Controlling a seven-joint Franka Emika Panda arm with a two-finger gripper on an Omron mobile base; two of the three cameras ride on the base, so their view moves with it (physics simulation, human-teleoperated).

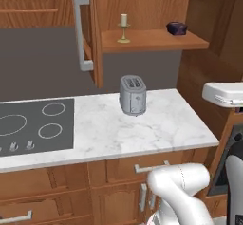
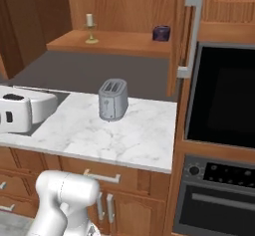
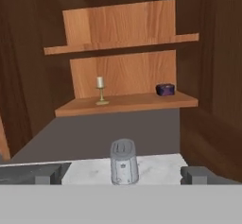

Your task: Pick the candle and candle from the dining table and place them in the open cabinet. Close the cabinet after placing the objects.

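With one candle (image 1: 124, 27) already standing on the open cabinet (image 1: 156, 40) shelf above the toaster (image 1: 132, 95), the gripper (image 3: 121, 175) hangs wide open and empty, so the next move is probably fetching the second candle elsewhere.

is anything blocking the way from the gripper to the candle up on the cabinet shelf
No. The toaster stands on the marble counter, below and in front of the candle on the cabinet shelf. Above the toaster nothing blocks the open gripper.
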